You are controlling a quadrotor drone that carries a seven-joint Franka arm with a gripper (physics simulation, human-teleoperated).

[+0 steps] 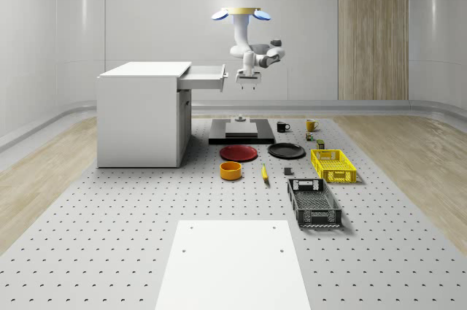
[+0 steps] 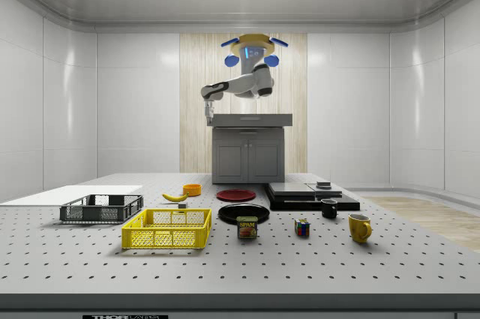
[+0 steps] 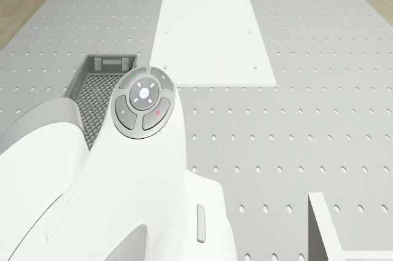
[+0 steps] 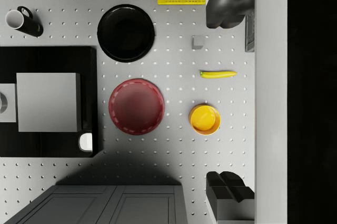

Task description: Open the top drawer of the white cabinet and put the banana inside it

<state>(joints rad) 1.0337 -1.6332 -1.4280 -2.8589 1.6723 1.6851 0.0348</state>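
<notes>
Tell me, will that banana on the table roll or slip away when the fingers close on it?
The banana lies flat on the perforated table, long and slightly curved, so it would probably rock or pivot rather than roll far. Its smooth skin might slip in narrow fingers. It looks slim, likely light, perhaps easily bruised.

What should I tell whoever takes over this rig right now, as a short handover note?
Drone hovers in the air beside the white cabinet, just off the drawer's front.
End effector hangs open and empty next to the top drawer.
Done: the top drawer is pulled out.
Banana lies on the table by the orange bowl, untouched.
Left: descend to the banana, grasp it, carry it up and drop it into the open drawer.
</notes>
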